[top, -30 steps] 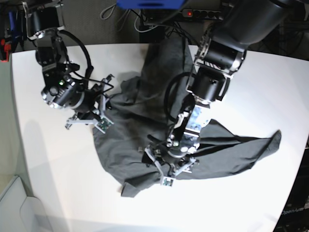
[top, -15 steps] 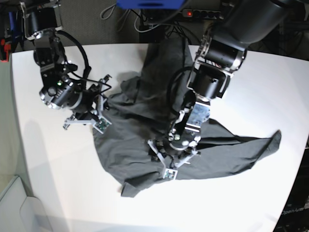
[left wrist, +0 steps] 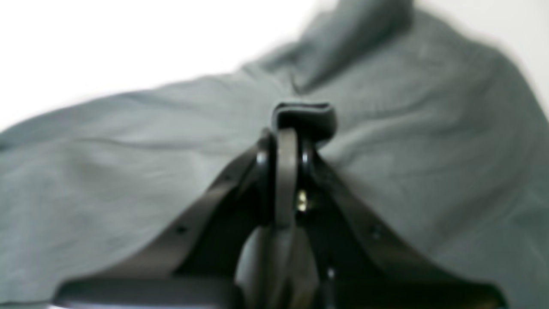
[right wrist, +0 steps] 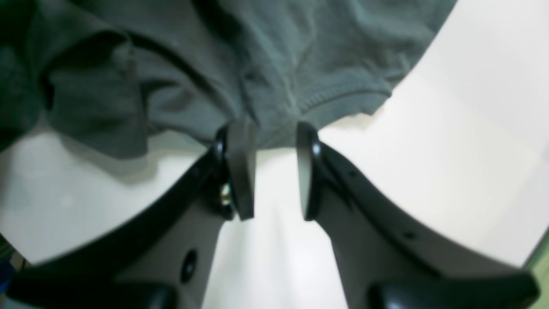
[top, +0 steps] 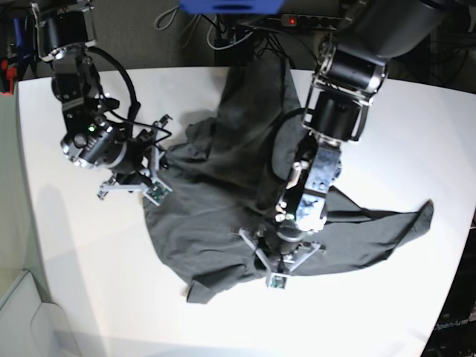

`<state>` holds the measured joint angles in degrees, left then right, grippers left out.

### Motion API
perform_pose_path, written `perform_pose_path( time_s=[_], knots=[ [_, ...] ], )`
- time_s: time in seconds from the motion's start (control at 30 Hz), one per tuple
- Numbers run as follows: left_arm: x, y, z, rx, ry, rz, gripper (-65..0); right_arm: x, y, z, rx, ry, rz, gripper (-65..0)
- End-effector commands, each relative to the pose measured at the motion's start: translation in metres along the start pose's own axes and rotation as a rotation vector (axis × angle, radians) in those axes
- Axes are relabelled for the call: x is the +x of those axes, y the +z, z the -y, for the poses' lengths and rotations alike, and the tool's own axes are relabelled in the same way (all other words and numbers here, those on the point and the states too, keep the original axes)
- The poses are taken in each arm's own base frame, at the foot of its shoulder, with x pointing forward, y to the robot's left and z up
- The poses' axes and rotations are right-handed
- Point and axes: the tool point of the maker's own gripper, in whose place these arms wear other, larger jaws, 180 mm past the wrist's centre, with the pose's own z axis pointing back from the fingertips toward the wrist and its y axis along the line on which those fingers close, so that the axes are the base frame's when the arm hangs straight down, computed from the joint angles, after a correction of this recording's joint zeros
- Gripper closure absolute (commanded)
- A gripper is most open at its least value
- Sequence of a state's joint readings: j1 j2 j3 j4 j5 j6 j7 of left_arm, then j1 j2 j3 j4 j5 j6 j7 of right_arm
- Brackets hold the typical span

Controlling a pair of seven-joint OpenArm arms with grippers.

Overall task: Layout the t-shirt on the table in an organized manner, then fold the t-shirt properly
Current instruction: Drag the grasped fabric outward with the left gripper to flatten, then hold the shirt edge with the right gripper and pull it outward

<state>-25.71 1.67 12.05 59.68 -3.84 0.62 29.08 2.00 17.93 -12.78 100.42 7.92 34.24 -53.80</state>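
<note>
The dark grey t-shirt (top: pixel 223 171) lies crumpled across the middle of the white table (top: pixel 89 282), with one part reaching out to the right edge. My left gripper (top: pixel 279 259) grips the shirt's front part. The left wrist view shows its fingers (left wrist: pixel 286 171) shut together with a small tuck of the t-shirt (left wrist: pixel 128 171) pinched at the tips. My right gripper (top: pixel 152 169) is at the shirt's left edge. Its fingers (right wrist: pixel 242 171) stand apart over the table (right wrist: pixel 450 150), tips at a hemmed edge of the t-shirt (right wrist: pixel 279 64).
A power strip (top: pixel 297 21) and cables lie behind the table's far edge, beside a blue object (top: pixel 230 6). A pale grey bin (top: pixel 22 320) stands off the table's front left corner. Bare table (left wrist: pixel 107 43) shows beyond the shirt in the left wrist view.
My left gripper has closed from wide open and shifted slightly right and toward the front edge on the shirt. The right arm edged a little to the left, jaws unchanged.
</note>
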Motion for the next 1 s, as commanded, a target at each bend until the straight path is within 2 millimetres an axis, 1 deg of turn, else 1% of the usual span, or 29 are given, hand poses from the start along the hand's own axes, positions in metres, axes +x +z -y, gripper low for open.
perform_pose_path(
  time_s=[0.0,0.07,0.2,0.33,0.37,0.43,0.47,0.57,0.67,0.7,0.73,0.83,0.87,0.9,0.97],
  knots=[
    [0.034,0.012,0.000,-0.004,-0.010,0.089,-0.5,0.013,0.005,0.009,-0.021,0.007,0.046,-17.6],
    [0.041,0.032,-0.007,0.006,0.000,0.112,-0.5,0.014,0.005,0.009,-0.021,0.007,0.048,-17.6],
    [0.039,0.081,-0.038,0.070,0.046,0.139,-0.5,0.015,0.005,0.008,-0.020,0.003,0.054,-17.6],
    [0.025,0.141,-0.075,0.161,0.054,0.151,-0.5,0.020,0.003,0.003,-0.010,-0.007,0.067,-17.5],
    [0.016,0.157,-0.086,0.190,0.053,0.141,-0.5,0.020,0.003,0.003,-0.009,-0.008,0.068,-17.5],
    [0.001,0.181,-0.101,0.237,0.052,0.120,-0.5,0.021,0.003,0.003,-0.008,-0.007,0.070,-17.5],
    [-0.013,0.190,-0.108,0.262,0.055,0.091,-0.5,0.023,0.003,0.002,-0.007,-0.010,0.076,-17.5],
    [-0.058,0.213,-0.141,0.353,0.064,-0.011,-0.5,0.029,0.001,-0.002,0.002,-0.016,0.091,-17.5],
    [-0.100,0.237,-0.164,0.427,0.076,-0.110,-0.5,0.031,0.001,-0.004,0.007,-0.015,0.095,-17.5],
    [-0.112,0.248,-0.174,0.456,0.070,-0.143,-0.4,0.034,0.000,-0.007,0.014,-0.018,0.102,-17.7],
    [-0.125,0.257,-0.179,0.474,0.066,-0.179,-0.4,0.037,0.000,-0.008,0.016,-0.026,0.111,-17.7],
    [-0.149,0.278,-0.195,0.521,0.049,-0.251,-0.3,0.042,-0.001,-0.011,0.021,-0.031,0.123,-17.8],
    [-0.154,0.284,-0.200,0.535,0.046,-0.268,-0.3,0.047,-0.001,-0.010,0.018,-0.030,0.135,-17.8],
    [-0.159,0.289,-0.204,0.549,0.049,-0.286,-0.3,0.053,-0.002,-0.013,0.024,-0.036,0.148,-17.8],
    [-0.166,0.298,-0.210,0.572,0.053,-0.306,-0.4,0.057,-0.002,-0.015,0.030,-0.042,0.157,-17.8]
  ],
)
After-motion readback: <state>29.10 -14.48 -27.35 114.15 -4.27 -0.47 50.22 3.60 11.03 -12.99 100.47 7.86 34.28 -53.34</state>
